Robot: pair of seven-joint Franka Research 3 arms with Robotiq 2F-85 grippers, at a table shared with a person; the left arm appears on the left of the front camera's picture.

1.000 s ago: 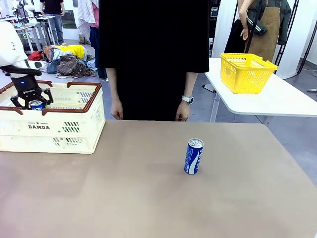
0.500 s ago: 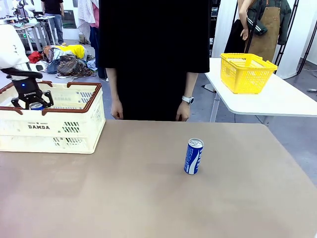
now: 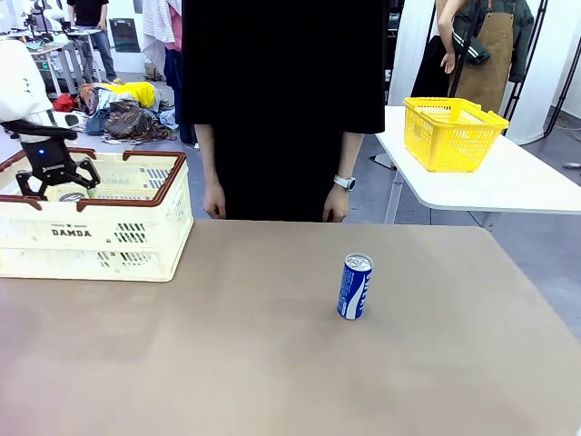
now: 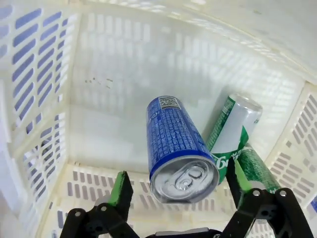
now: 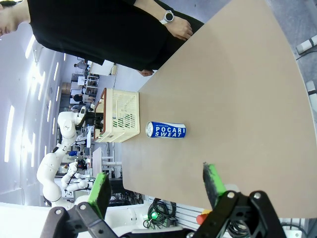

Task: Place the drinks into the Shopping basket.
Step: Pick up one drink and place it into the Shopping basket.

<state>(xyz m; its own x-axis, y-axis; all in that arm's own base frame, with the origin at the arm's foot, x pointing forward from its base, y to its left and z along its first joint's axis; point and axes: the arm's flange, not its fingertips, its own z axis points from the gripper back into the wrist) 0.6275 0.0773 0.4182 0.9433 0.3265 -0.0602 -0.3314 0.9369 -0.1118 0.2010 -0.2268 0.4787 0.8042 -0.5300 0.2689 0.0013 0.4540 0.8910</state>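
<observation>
Task partly done. Left gripper [image 4: 179, 191] hung inside the Shopping basket [image 3: 136, 238] at the desk's far left corner, jaws spread wide. A blue can [image 4: 177, 148] sat between the green pads with a gap on each side, so gripped by nothing; whether it was falling or already resting I could not tell. Its silver top faced up toward the wrist, long axis running down toward the basket floor, leaning slightly.

A green can [image 4: 233, 133] lay against the basket wall just beside it, tilted, top away from the camera. Another green one [image 4: 257, 167] showed partly beneath.

One Pocari Sweat can [image 3: 355, 286] left on the desk, upright, right of centre, well apart from the basket. Right gripper [image 5: 157, 187] stood open, empty, off the desk's near edge.
</observation>
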